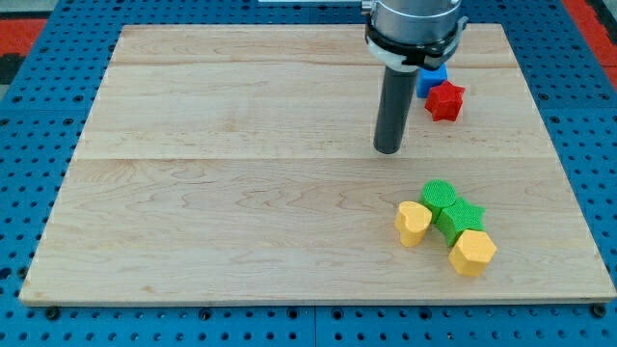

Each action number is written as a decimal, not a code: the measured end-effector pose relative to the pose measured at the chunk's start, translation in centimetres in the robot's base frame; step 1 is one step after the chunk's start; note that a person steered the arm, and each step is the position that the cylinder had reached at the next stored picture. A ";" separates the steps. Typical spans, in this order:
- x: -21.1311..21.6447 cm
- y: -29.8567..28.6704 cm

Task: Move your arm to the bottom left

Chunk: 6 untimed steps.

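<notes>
My tip [388,149] rests on the wooden board [193,193], right of centre in the upper half of the view. A red star block [445,101] lies to the tip's upper right, with a blue block [432,78] just above it, partly hidden by the arm. Below and right of the tip sits a tight cluster: a green round block [440,196], a green star block [459,218], a yellow heart block [413,223] and a yellow hexagon block [472,253]. The tip touches no block.
The board lies on a blue perforated table [29,145]. The arm's grey body [415,24] hangs over the board's top edge, right of centre.
</notes>
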State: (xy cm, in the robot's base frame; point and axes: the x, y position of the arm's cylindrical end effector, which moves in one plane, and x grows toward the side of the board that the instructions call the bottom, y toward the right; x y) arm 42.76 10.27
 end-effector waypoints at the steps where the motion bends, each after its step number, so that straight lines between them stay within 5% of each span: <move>1: -0.3 1.6; 2: 0.2 3.5; 4: 3.8 16.3; 6: 8.2 18.7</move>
State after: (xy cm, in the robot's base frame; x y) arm 50.94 28.92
